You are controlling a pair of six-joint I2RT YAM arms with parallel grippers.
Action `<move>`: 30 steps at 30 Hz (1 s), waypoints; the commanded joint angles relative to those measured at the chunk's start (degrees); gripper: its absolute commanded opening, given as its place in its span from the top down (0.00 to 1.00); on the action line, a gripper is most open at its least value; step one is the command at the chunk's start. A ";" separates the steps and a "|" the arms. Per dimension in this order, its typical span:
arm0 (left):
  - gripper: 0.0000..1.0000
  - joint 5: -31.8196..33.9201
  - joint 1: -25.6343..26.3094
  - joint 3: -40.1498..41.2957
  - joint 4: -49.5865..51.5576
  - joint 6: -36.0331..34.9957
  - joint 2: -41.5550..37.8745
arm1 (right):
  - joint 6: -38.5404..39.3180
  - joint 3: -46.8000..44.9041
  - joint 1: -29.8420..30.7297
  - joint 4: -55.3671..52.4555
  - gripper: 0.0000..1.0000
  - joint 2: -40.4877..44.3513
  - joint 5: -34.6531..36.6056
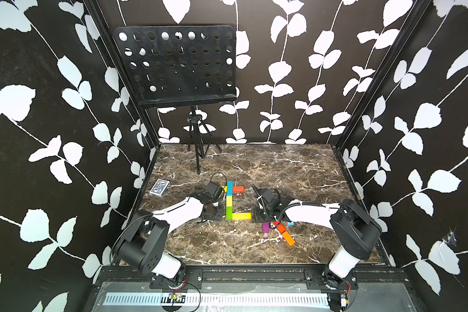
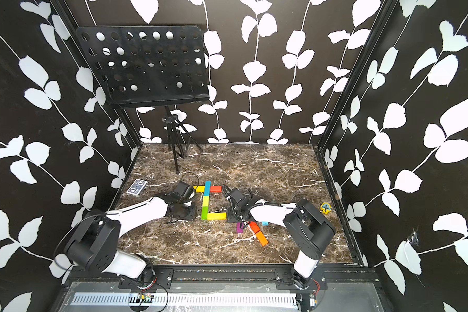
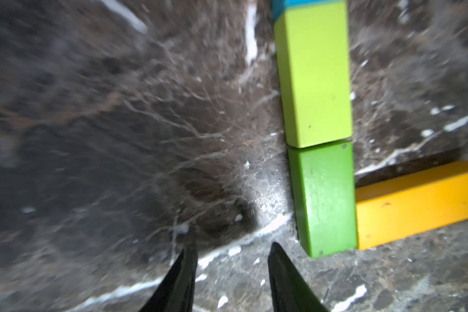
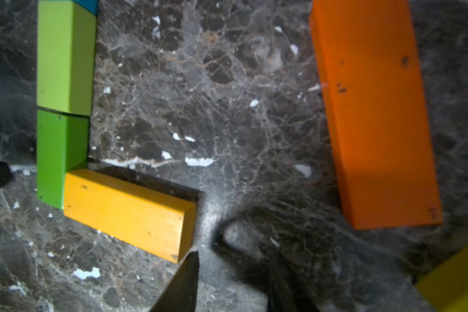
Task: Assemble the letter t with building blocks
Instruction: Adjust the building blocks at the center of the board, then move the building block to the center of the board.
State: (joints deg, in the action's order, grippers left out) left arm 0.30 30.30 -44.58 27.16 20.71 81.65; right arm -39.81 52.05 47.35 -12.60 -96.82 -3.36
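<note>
**Flanking the letter's foot, both grippers empty**

Nearest you, the purple block (image 1: 265, 227), red-orange block (image 1: 281, 228) and orange block (image 1: 288, 238) lie loose by your right arm. Left gripper (image 3: 231, 251): jaws part open, nothing between them, just beside the dark green block (image 3: 326, 200). Right gripper (image 4: 235, 259): jaws part open, empty, one tip at the free end of the yellow block (image 4: 127, 213). The yellow block butts the dark green block's side. Lime block (image 1: 229, 201) and cyan block (image 1: 229, 188) continue the stem away from you. Red block (image 1: 238, 188) sits right of the cyan, second yellow bar (image 2: 199, 188) left. Card box (image 1: 159, 187) lies far left.
</note>
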 commanded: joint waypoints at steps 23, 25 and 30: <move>0.01 -21.82 1.67 2.24 -11.13 -9.65 -21.32 | 7.50 -6.70 0.02 -18.51 0.06 30.67 12.76; 0.01 -21.83 2.30 1.48 -10.59 -10.13 -21.17 | 8.92 -6.62 -0.07 -18.04 0.01 31.50 13.50; 0.01 -24.70 2.61 -1.05 -12.55 -9.42 -21.33 | 15.80 -4.51 -1.66 -15.10 0.01 30.79 13.44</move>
State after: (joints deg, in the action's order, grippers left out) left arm -21.19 32.62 -43.31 17.96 10.79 60.77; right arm -29.02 45.69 46.68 -28.97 -65.84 8.60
